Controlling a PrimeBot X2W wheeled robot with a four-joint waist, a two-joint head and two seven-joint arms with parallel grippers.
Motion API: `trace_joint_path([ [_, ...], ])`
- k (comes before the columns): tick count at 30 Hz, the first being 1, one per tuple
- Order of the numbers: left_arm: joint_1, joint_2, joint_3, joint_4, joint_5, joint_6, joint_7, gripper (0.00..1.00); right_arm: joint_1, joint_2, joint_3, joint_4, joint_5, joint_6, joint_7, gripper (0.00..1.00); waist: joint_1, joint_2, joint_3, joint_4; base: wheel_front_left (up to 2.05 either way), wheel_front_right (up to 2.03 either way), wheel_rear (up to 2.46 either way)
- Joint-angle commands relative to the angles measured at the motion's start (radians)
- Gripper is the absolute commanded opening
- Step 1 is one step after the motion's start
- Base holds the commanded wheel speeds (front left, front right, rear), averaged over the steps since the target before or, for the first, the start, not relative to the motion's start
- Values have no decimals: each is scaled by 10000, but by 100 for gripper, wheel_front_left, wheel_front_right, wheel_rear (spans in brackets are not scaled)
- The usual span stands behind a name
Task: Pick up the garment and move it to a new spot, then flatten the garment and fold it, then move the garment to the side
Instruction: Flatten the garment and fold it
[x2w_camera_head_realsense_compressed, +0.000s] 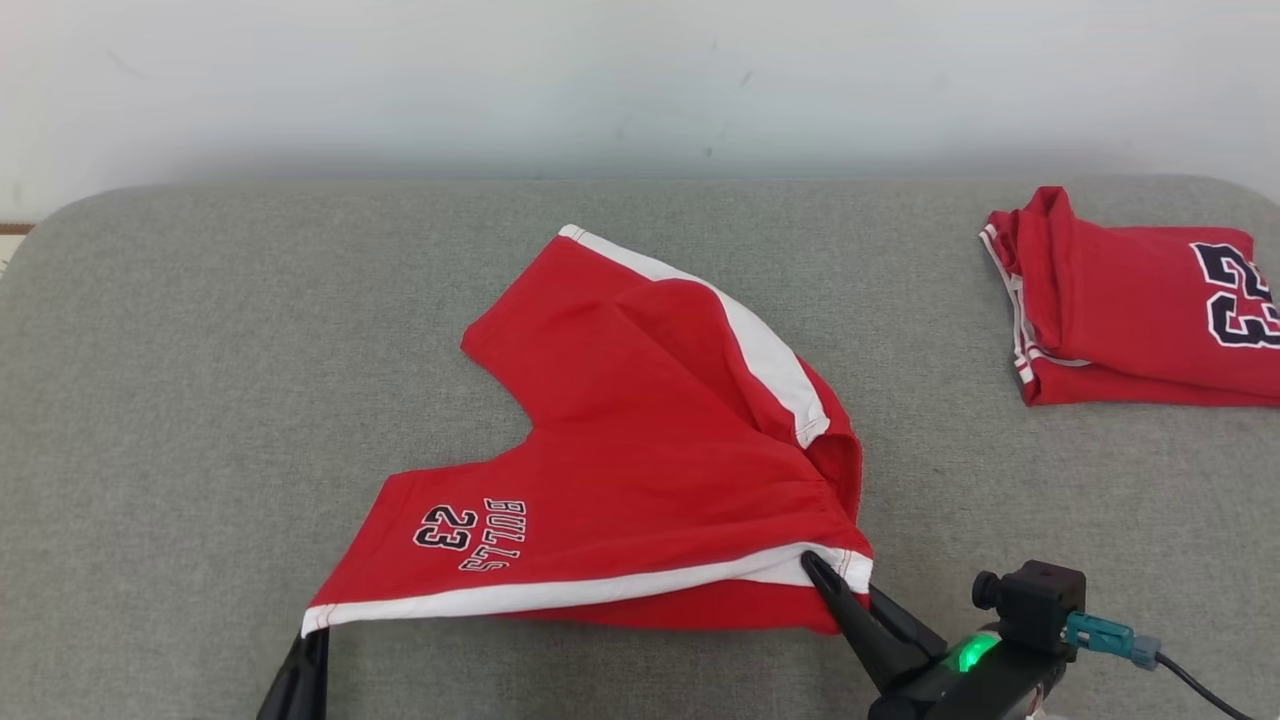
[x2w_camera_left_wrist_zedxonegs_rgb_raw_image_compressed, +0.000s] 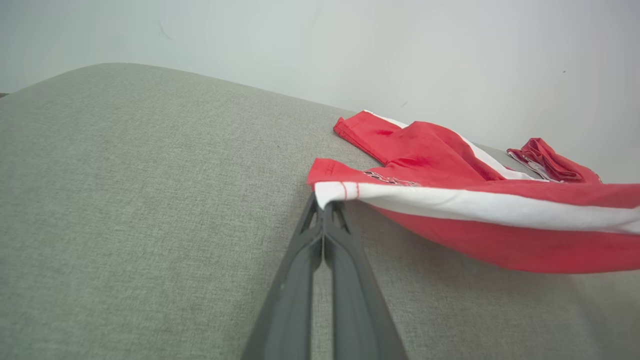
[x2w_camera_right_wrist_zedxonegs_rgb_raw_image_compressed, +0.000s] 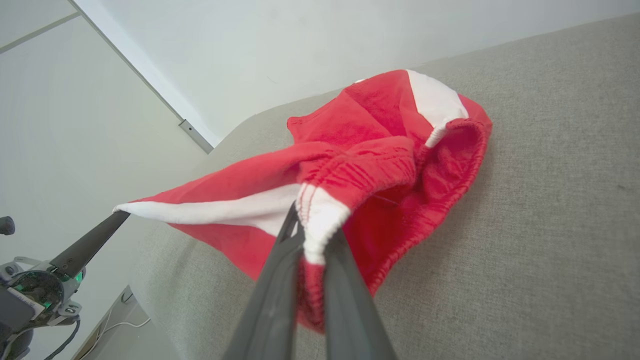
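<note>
The garment (x2w_camera_head_realsense_compressed: 640, 440) is a pair of red shorts with white side stripes and "BULLS 23" printed on one leg, lying on the grey cushion. My left gripper (x2w_camera_head_realsense_compressed: 312, 632) is shut on the leg's hem corner at the white stripe, seen close up in the left wrist view (x2w_camera_left_wrist_zedxonegs_rgb_raw_image_compressed: 325, 202). My right gripper (x2w_camera_head_realsense_compressed: 812, 562) is shut on the waistband end of the same stripe, shown in the right wrist view (x2w_camera_right_wrist_zedxonegs_rgb_raw_image_compressed: 312, 225). The near edge of the garment (x2w_camera_left_wrist_zedxonegs_rgb_raw_image_compressed: 475, 220) is lifted and stretched between both grippers; its far leg rests on the cushion.
A second red "23" garment (x2w_camera_head_realsense_compressed: 1140, 300), folded, lies at the far right of the grey cushion (x2w_camera_head_realsense_compressed: 200, 400). A pale wall runs behind the cushion. Bare cushion surface lies to the left and behind the shorts.
</note>
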Motion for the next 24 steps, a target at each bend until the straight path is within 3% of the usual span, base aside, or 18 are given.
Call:
trace_joint_path([
  [1,8,-12,155,49,189,-121,-45,0,-78,37,-42,-94,-252,4,-13,0,1,1,-36,-48,0,0,0],
  [7,-653,203,347,1,612,-421,-45,0,-269,252,-324,-317,-615,4,-13,0,1,1,-122,-165,0,0,0],
  [12,-1744,731,251,251,834,-679,217,0,-344,539,-722,-248,-662,4,-13,0,1,1,-83,-373,0,0,0],
  [19,-3397,1451,-23,882,667,-1014,883,0,-823,1077,-893,41,-528,4,47,0,1,1,282,-1004,0,0,0],
  [24,-5090,2249,-279,1762,349,-1160,1510,0,-1621,1857,-1120,839,-391,4,146,0,1,1,1057,-1800,0,0,0],
])
